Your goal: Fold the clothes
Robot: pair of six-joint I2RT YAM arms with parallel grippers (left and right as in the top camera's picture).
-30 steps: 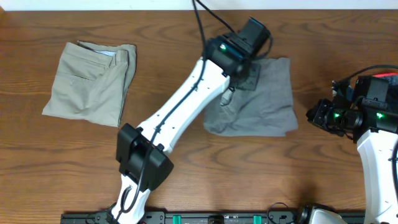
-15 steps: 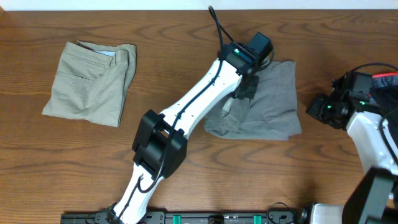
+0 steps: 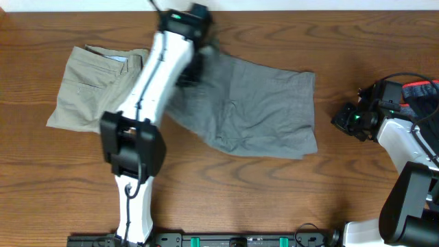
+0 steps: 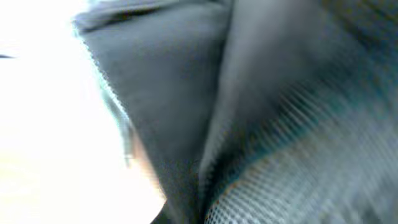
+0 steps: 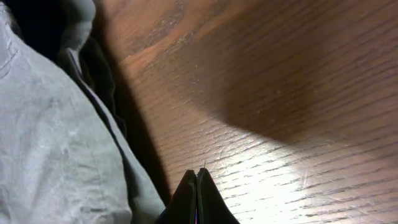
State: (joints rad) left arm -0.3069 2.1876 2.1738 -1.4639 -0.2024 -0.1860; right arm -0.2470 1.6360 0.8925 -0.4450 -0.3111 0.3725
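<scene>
At the near edge of the tabletop (image 3: pixel 274 199) a black rail (image 3: pixel 240 240) runs across, and both arms rise from that side. The left arm (image 3: pixel 147 103) reaches away from it in a long white line, crossing over the right part of the beige shorts (image 3: pixel 89 89), which lie folded at the left. The right arm (image 3: pixel 401 140) stands at the right side, well apart from the left one, bent so that its dark wrist points left toward the middle. The right jaws are pressed together with nothing between them: in the right wrist view the two dark fingertips (image 5: pixel 189 196) meet in a point just above bare wood. A pale grey cloth (image 5: pixel 56 137) fills the left of that view; which garment it is cannot be told. Beyond the right wrist a red item (image 3: pixel 422 86) shows at the frame's edge.

The grey shorts (image 3: pixel 260 110) lie spread and wrinkled across the middle of the tabletop, between the two arms, their right edge near the right jaws but not touching. Their far left corner is drawn up toward the left arm's end at the far edge. There the left jaws are clamped on that corner; the left wrist view is blurred and filled with dark grey fabric (image 4: pixel 174 93)
</scene>
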